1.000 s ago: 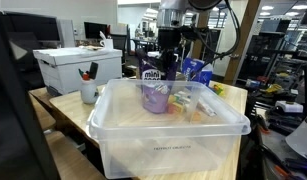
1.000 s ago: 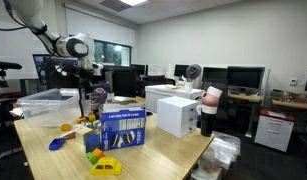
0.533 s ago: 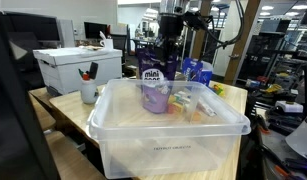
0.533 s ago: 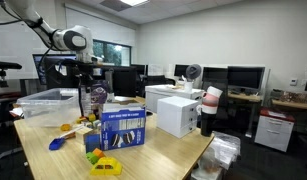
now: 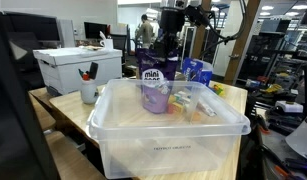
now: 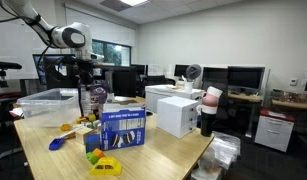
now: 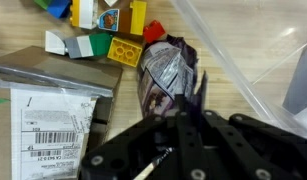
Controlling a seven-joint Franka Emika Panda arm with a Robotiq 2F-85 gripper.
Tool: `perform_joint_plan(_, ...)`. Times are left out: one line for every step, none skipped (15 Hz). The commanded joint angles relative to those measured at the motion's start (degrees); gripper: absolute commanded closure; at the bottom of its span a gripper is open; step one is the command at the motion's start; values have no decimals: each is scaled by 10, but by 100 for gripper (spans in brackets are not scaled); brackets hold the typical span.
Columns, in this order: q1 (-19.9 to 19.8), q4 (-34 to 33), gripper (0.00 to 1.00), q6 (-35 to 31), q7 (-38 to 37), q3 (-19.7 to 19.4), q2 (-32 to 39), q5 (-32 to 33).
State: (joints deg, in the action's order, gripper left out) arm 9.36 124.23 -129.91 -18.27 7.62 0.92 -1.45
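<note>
Now: purple bag not in the gripper

In an exterior view: gripper (image 5: pixel 165 58) shut narrow above purple crinkly foil snack bag (image 5: pixel 151 75), which stands behind clear plastic bin (image 5: pixel 168 140).
In an exterior view: bag (image 6: pixel 93 100) on wooden table (image 6: pixel 53 160).
Wrist view: coloured toy blocks (image 7: pixel 123 48) beside bag.
Prob. light, soft, slippery; hold by top seam, not belly.

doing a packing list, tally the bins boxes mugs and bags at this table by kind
clear bin: 1
boxes: 3, white box, blue box, labelled brown box
mugs: at least 3
bags: 1, purple bag
total: at least 8
</note>
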Motion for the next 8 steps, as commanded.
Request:
perform_joint_plan(0,0,93,31,-21,5,-15,12)
perform_joint_plan(0,-6,93,43,-23,6,-14,14)
perform_joint_plan(1,-16,93,60,-31,7,-12,17)
perform_joint_plan(2,-26,93,77,-48,9,-9,24)
perform_joint_plan(4,-39,93,98,-75,11,-5,38)
perform_joint_plan(5,-50,93,116,-97,12,-1,51)
perform_joint_plan(6,-58,93,130,-111,13,3,60)
perform_joint_plan(8,-66,93,143,-122,15,6,67)
